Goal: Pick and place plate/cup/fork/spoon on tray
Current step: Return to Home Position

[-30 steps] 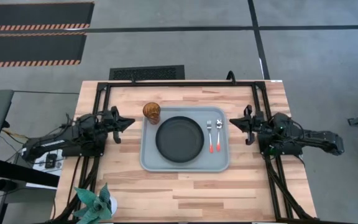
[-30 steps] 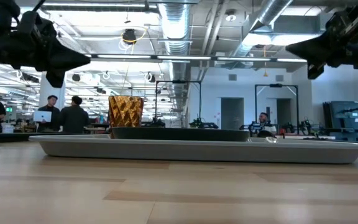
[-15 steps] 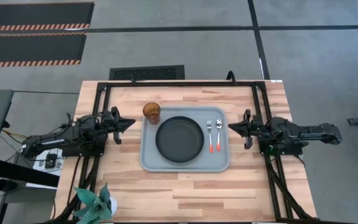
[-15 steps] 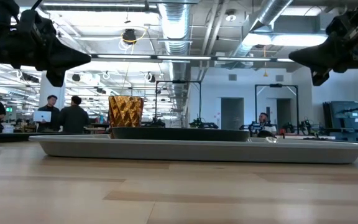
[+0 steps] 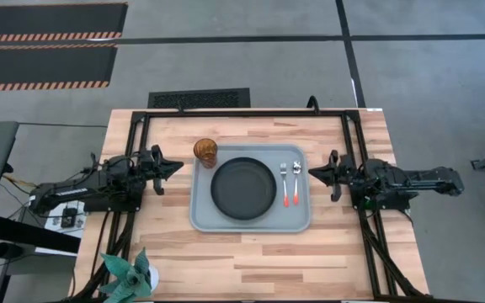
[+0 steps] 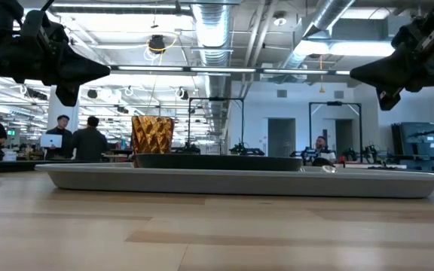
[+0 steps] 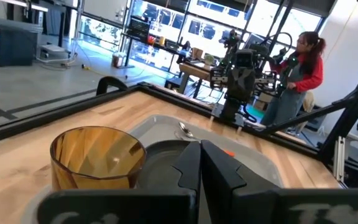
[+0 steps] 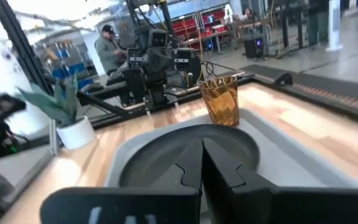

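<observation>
The grey-blue tray [image 5: 202,220] lies at the table's middle. On it rest the black plate [image 5: 242,187], the amber cup [image 5: 205,151] at its far left corner, and the fork [image 5: 284,180] and spoon [image 5: 295,177] side by side at its right. My left gripper [image 5: 180,165] is shut and empty, above the table left of the tray. My right gripper [image 5: 311,172] is shut and empty, above the table right of the tray. The cup [image 7: 97,157] and plate [image 8: 188,155] also show in the wrist views.
A potted plant [image 5: 129,273] stands at the table's near left corner. A black frame [image 5: 251,112] runs along the table's far and side edges. People [image 6: 74,139] stand in the room beyond the table. Bare wood lies in front of the tray.
My right arm has straightened and its gripper has dipped slightly, staying shut right of the tray. The left arm and the things on the tray have kept still.
</observation>
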